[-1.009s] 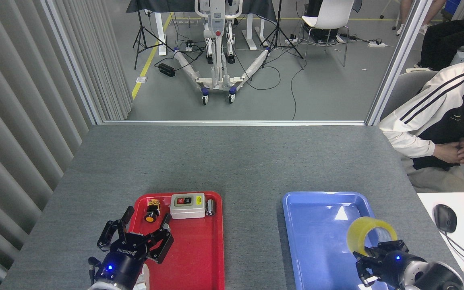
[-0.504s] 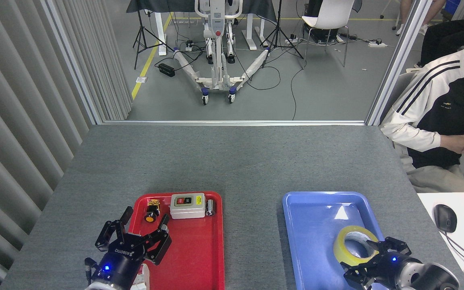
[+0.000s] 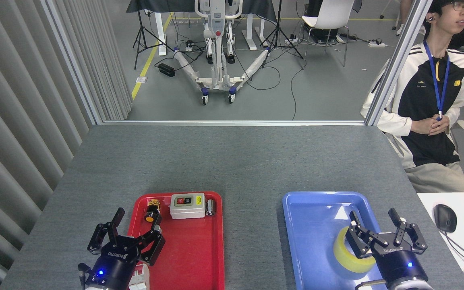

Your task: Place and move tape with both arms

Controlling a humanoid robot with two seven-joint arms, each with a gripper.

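The yellow tape roll [image 3: 344, 254] lies flat in the blue tray [image 3: 316, 241], partly hidden behind my right gripper [image 3: 373, 223]. That gripper stands open just above and in front of the roll, its fingers spread and empty. My left gripper [image 3: 137, 223] is open too, hovering over the left edge of the red tray [image 3: 191, 249], with nothing between its fingers.
In the red tray's far end sit a grey switch box [image 3: 187, 205], a yellow-button part [image 3: 150, 211] and a small metal piece [image 3: 210, 207]. A person [image 3: 433, 112] sits at the table's right. A mouse [image 3: 444, 217] and keyboard rest on a white desk at right.
The right gripper rose from the tape in the blue tray and turned upright with fingers spread. The left gripper drifted slightly left. The person sat up.
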